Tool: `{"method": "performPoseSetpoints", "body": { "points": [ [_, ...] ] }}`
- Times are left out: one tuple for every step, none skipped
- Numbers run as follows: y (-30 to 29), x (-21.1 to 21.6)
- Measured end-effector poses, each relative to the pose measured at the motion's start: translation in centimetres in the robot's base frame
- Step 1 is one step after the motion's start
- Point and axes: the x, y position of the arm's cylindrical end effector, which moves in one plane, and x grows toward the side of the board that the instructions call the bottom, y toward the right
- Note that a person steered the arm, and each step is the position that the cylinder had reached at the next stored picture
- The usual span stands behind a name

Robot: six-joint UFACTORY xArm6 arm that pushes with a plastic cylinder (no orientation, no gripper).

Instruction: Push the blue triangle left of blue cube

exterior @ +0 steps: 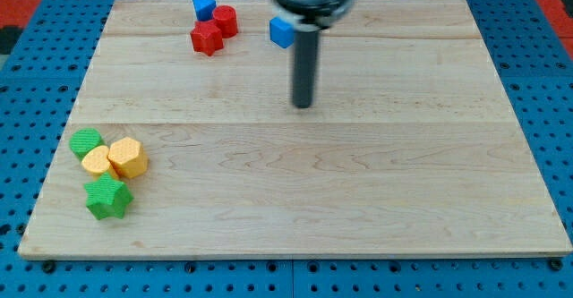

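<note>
1. The blue triangle [204, 7] lay at the top edge of the board [358, 208], well to the view's left of the blue cube [282, 31]
2. The red cylinder [225, 20] sat just right of and below the triangle, with the red star [207, 38] touching it lower left
3. The tip [304, 104] stood below the cube, apart from it
4. At the lower left, the green cylinder [86, 141], two yellow blocks [96, 160] [128, 157] and the green star [108, 197] clustered together

The wooden board [358, 200] carries blue and red blocks at top, green and yellow lower left.
</note>
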Motion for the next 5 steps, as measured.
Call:
{"method": "performPoseSetpoints", "body": {
  "points": [
    [-13.4,-4.0],
    [-21.4,-11.8],
    [-17.7,-19.3],
    [-10.8,-21.6],
    [-7.3,-21.4]
  ]
}}
